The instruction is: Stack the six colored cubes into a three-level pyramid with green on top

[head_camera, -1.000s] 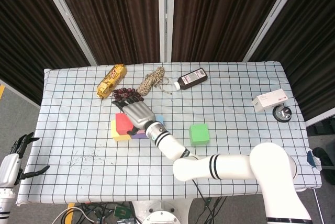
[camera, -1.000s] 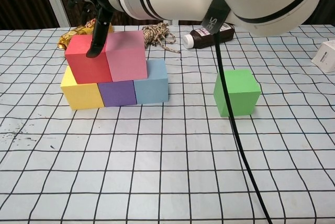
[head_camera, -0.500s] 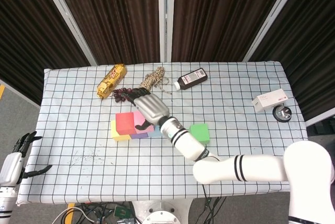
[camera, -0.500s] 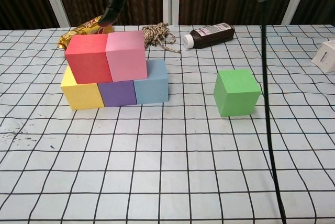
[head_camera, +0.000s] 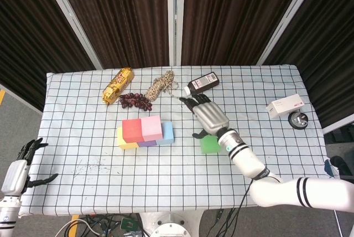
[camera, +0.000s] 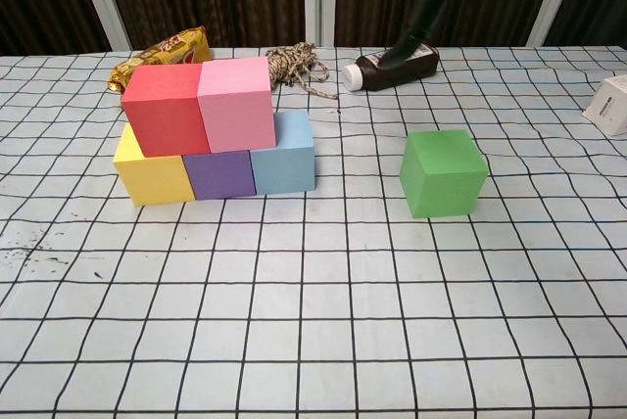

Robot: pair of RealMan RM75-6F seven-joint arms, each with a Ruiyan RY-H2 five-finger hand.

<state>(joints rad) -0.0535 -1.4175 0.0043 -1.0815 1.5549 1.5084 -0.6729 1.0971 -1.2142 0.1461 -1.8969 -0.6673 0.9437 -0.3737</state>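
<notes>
On the checked cloth, a yellow cube (camera: 151, 176), a purple cube (camera: 219, 174) and a blue cube (camera: 284, 155) form a row. A red cube (camera: 164, 110) and a pink cube (camera: 236, 103) sit on top of them. The green cube (camera: 443, 173) stands alone to the right; in the head view the green cube (head_camera: 209, 145) is partly under my right hand (head_camera: 207, 116). That hand hovers above it, fingers spread, holding nothing. My left hand (head_camera: 22, 165) hangs open off the table's left edge.
At the back lie a snack bar (head_camera: 117, 85), grapes (head_camera: 135, 100), a coil of rope (head_camera: 160, 86) and a dark bottle (head_camera: 202, 83). A white box (head_camera: 285, 106) and a caster wheel (head_camera: 300, 120) sit at the right edge.
My right hand left the red and pink cubes, rose, and swung right until it hangs over the green cube. The cubes have not moved.
</notes>
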